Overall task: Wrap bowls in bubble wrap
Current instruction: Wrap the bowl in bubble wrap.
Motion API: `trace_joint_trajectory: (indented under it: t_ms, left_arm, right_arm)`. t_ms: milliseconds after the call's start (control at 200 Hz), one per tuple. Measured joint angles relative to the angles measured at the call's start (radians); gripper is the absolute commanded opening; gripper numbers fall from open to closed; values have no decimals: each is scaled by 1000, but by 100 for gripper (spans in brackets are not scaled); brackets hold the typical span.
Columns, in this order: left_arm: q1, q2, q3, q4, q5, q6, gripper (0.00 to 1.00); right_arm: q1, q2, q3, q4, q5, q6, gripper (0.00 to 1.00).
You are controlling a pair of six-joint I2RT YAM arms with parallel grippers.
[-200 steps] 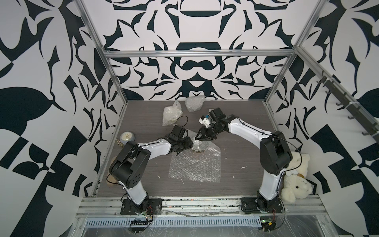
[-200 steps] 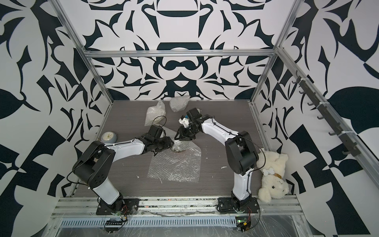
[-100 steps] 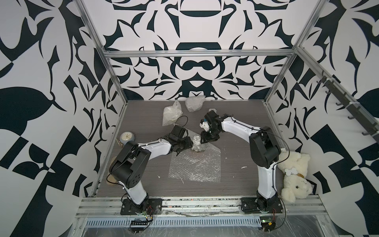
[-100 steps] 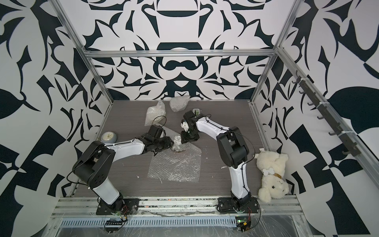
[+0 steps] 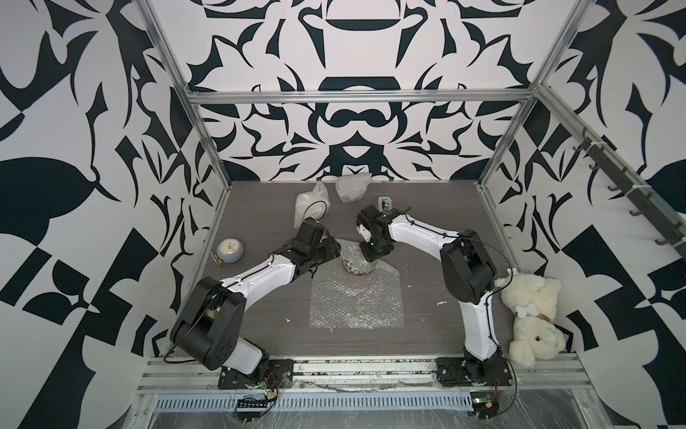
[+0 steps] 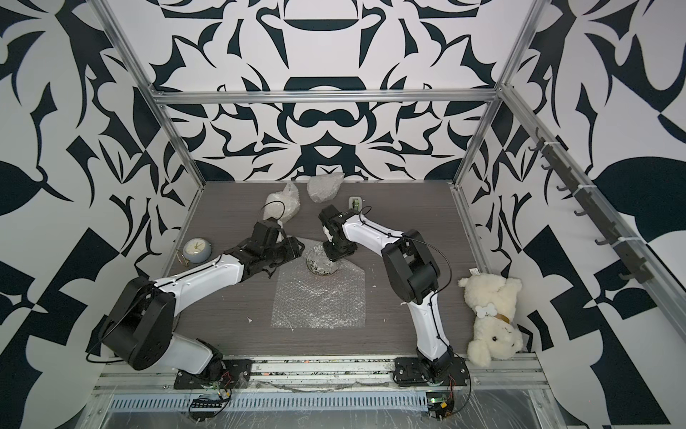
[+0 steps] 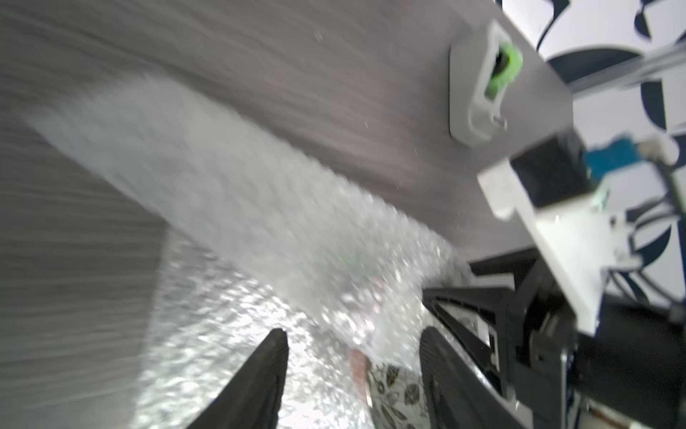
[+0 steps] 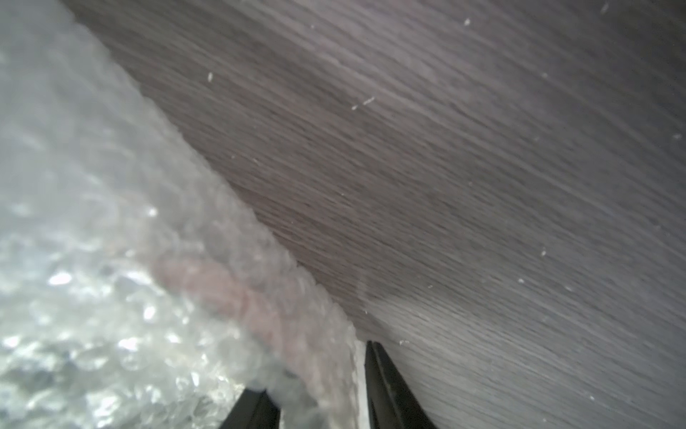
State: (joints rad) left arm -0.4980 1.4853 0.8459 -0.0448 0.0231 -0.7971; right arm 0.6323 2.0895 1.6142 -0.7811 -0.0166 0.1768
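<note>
Bubble wrap (image 7: 260, 208) within half-spread left hand (image 7: 352, 331)

Two matching arms on show: the left arm (image 5: 260, 274) and the right arm (image 5: 419, 237) both wear glossy white shells on their long links, with chunky rounded black joint housings (image 5: 208, 319) between them. Small dark screw heads dot the left arm's white shell. A thin black cable (image 5: 511, 267) trails along each arm. Each stands on a flat black base plate (image 5: 256, 373). Up close, the left gripper (image 7: 352, 332) has matte black tapered fingers (image 7: 260, 375). The right gripper (image 8: 315, 367) shows the same black wedges, with an open triangular lattice on the sides of its fingers (image 7: 456, 295), under a white wrist block (image 7: 557, 230).
</note>
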Motion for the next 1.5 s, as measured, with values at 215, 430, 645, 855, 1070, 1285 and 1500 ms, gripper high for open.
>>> trace_joint_trajectory:
  t_ms: [215, 430, 645, 855, 1070, 1285, 1500]
  left_arm:
    - [128, 34, 35, -39, 48, 0, 61]
    - [208, 168, 116, -42, 115, 0, 61]
    - [223, 266, 179, -49, 142, 3, 60]
    - [227, 340, 231, -53, 158, 17, 59]
    - [236, 371, 256, -54, 167, 34, 43]
    - [236, 370, 255, -43, 186, 44, 13]
    - [236, 327, 244, -42, 195, 45, 1]
  right_arm:
    - [10, -1, -5, 13, 16, -10, 35]
    - [16, -1, -8, 20, 22, -16, 34]
    - [16, -3, -17, 31, 22, -18, 33]
    - [17, -3, -19, 35, 21, -18, 31]
    - [18, -4, -20, 38, 21, -15, 27]
    - [19, -8, -20, 40, 21, -14, 24]
    - [19, -36, -20, 41, -2, -3, 3]
